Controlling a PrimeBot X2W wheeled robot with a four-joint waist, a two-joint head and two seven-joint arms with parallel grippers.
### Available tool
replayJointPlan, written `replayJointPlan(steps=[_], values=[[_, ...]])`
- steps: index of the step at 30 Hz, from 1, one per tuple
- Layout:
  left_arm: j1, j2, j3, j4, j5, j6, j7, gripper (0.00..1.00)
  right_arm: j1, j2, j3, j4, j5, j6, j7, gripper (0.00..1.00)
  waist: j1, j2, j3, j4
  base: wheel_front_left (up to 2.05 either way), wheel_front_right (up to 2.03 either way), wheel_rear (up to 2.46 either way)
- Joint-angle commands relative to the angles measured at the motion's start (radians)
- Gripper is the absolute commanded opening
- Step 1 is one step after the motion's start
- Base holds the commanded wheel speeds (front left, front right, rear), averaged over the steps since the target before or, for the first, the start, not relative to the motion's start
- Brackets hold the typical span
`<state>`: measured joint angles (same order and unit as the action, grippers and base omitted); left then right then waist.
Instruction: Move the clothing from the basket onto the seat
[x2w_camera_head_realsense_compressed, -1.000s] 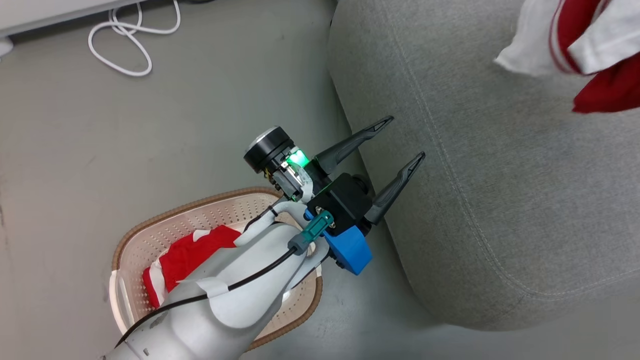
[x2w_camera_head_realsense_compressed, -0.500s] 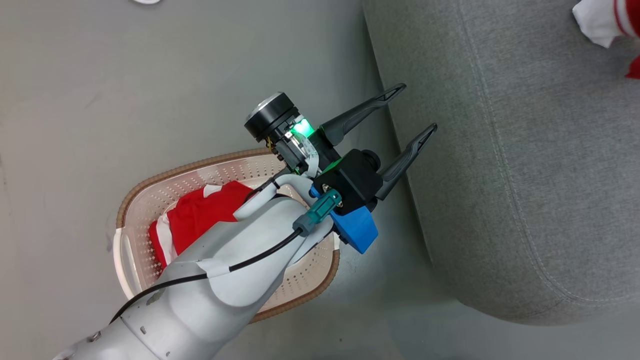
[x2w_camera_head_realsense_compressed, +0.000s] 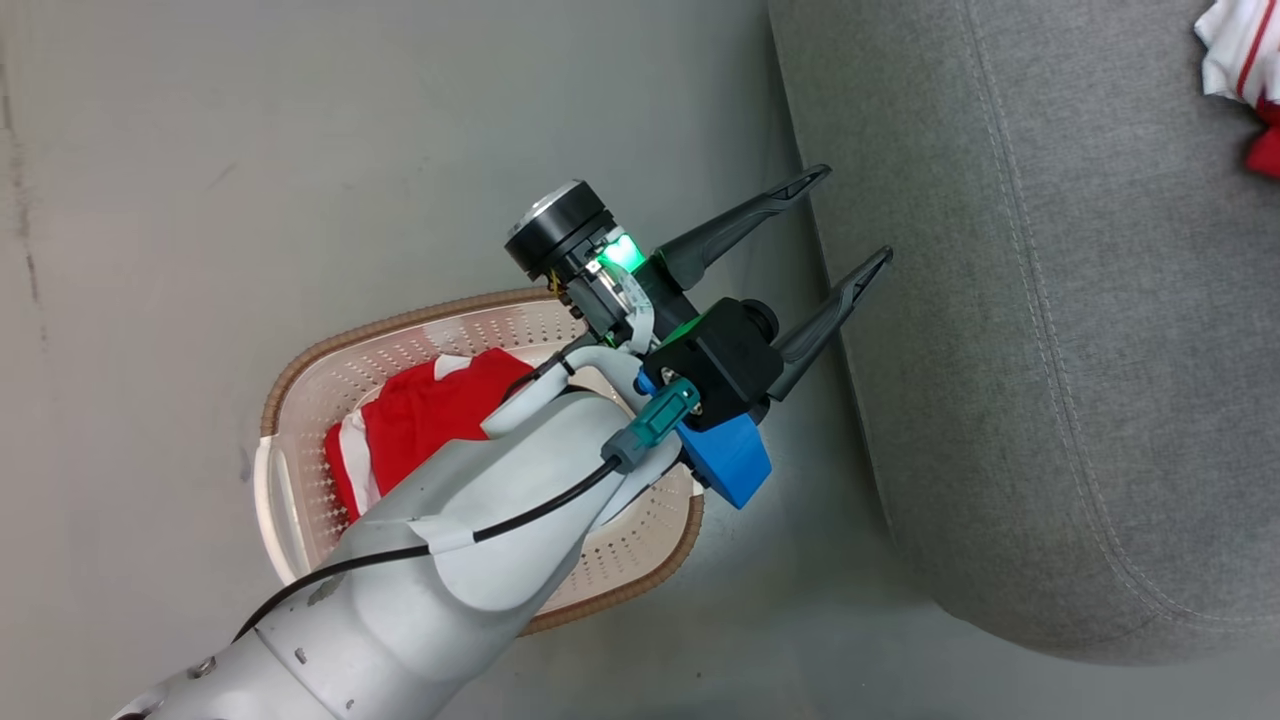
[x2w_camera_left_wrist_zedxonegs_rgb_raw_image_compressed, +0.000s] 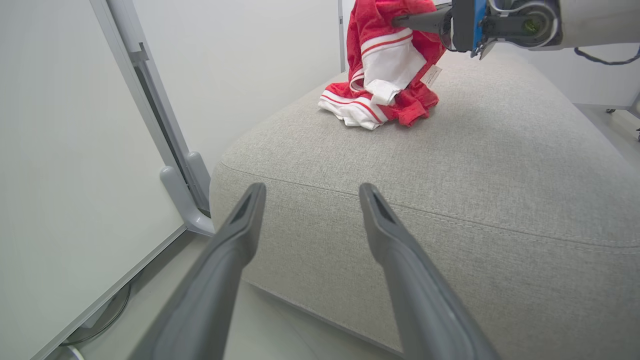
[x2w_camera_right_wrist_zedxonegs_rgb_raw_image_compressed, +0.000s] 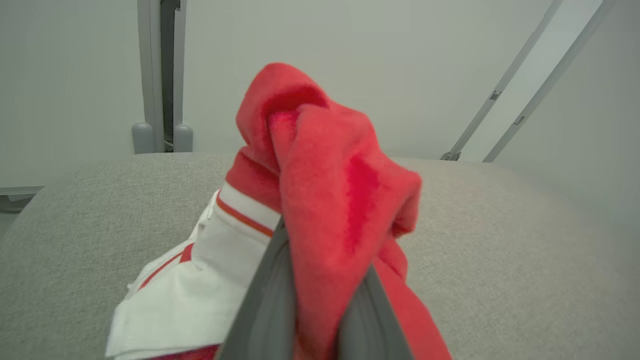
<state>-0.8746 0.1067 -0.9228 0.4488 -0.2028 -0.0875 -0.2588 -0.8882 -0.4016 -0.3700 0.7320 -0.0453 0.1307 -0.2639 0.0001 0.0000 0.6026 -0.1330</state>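
Pinching a bunched fold of a red-and-white garment (x2w_camera_right_wrist_zedxonegs_rgb_raw_image_compressed: 325, 175) between its nearly closed fingers, the right gripper (x2w_camera_right_wrist_zedxonegs_rgb_raw_image_compressed: 325, 265) holds the cloth above the seat (x2w_camera_right_wrist_zedxonegs_rgb_raw_image_compressed: 75, 225). In the left wrist view that gripper (x2w_camera_left_wrist_zedxonegs_rgb_raw_image_compressed: 400, 21) reaches in from the upper right. The garment (x2w_camera_left_wrist_zedxonegs_rgb_raw_image_compressed: 390, 65) hangs from it, with its lower white-striped folds heaped on the grey top of the seat (x2w_camera_left_wrist_zedxonegs_rgb_raw_image_compressed: 450, 175), well back from the stitched seam. In the head view a corner of the same garment (x2w_camera_head_realsense_compressed: 1240, 60) shows at the upper right, on the seat (x2w_camera_head_realsense_compressed: 1050, 350). The left gripper (x2w_camera_head_realsense_compressed: 857, 212) is empty, its two dark fingers spread wide. It hangs over the floor (x2w_camera_head_realsense_compressed: 300, 150) between the basket (x2w_camera_head_realsense_compressed: 300, 500) and the seat, with its tips pointing at the seat's rounded edge and not touching it. From its own wrist camera the left gripper (x2w_camera_left_wrist_zedxonegs_rgb_raw_image_compressed: 312, 187) faces the front seam, and a pale wall panel (x2w_camera_left_wrist_zedxonegs_rgb_raw_image_compressed: 75, 150) stands to the side. A second garment (x2w_camera_head_realsense_compressed: 430, 430), red with white patches, lies crumpled inside the basket, partly hidden by the left forearm (x2w_camera_head_realsense_compressed: 450, 570) that crosses above it. The basket stands on the floor just beside the seat.
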Motion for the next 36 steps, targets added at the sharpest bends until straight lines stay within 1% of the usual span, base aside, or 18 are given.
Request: replayJointPlan(steps=[1, 6, 7, 8, 9, 15, 21, 27, 30, 36], values=[[-0.014, -0.003, -0.003, 0.001, -0.004, 0.006, -0.006, 1.00, 0.009, -0.011, -0.006, 0.011, -0.002, 0.000, -0.001, 0.00, -0.0001, 0.0000, 0.000, 0.005, 0.00, 0.00, 0.00], [-0.006, -0.008, -0.003, 0.007, -0.007, 0.008, -0.007, 1.00, 0.042, 0.000, -0.008, 0.059, 0.013, 0.000, -0.001, 0.00, -0.0001, 0.0000, -0.013, 0.015, 0.00, 0.00, 0.00], [-0.004, -0.009, -0.002, 0.007, -0.009, 0.009, -0.008, 1.00, 0.043, -0.002, -0.008, 0.063, 0.017, 0.000, -0.001, 0.11, -0.0001, 0.0000, -0.016, 0.015, 0.00, 0.00, 0.00], [-0.001, -0.009, -0.001, 0.009, -0.009, 0.009, -0.008, 1.00, 0.043, -0.003, -0.009, 0.058, 0.021, 0.000, -0.001, 0.80, -0.0001, 0.0000, -0.020, 0.013, 0.00, 0.00, 0.00], [0.001, -0.009, 0.000, 0.009, -0.010, 0.009, -0.008, 1.00, 0.049, 0.001, -0.012, 0.052, 0.024, 0.000, -0.001, 1.00, -0.0001, 0.0000, -0.025, 0.011, 0.00, 0.00, 0.00], [0.036, -0.005, 0.014, -0.003, -0.018, 0.017, -0.008, 1.00, 0.127, 0.029, -0.040, -0.042, 0.042, 0.000, -0.001, 1.00, -0.0001, 0.0000, -0.079, -0.004, 0.00, 0.00, 0.00], [0.087, -0.004, 0.034, -0.016, -0.032, 0.027, -0.008, 1.00, 0.258, 0.060, -0.050, -0.150, 0.034, 0.000, -0.001, 1.00, -0.0001, 0.0000, -0.159, -0.017, 0.00, 0.00, 0.00], [0.145, -0.004, 0.067, -0.034, -0.043, 0.037, -0.008, 1.00, 0.399, 0.091, -0.039, -0.281, 0.030, 0.000, -0.001, 1.00, -0.0001, 0.0000, -0.240, -0.007, 0.00, 0.00, 0.00], [0.179, 0.003, 0.091, -0.043, -0.046, 0.047, -0.008, 1.00, 0.458, 0.113, -0.012, -0.354, 0.041, 0.000, -0.001, 1.00, -0.0001, 0.0000, -0.273, 0.000, 0.00, 0.00, 0.00], [0.257, 0.022, 0.153, -0.061, -0.061, 0.070, -0.008, 1.00, 0.539, 0.173, 0.083, -0.489, 0.075, 0.000, -0.001, 1.00, -0.0001, 0.0000, -0.334, 0.029, 0.00, 0.00, 0.00]])
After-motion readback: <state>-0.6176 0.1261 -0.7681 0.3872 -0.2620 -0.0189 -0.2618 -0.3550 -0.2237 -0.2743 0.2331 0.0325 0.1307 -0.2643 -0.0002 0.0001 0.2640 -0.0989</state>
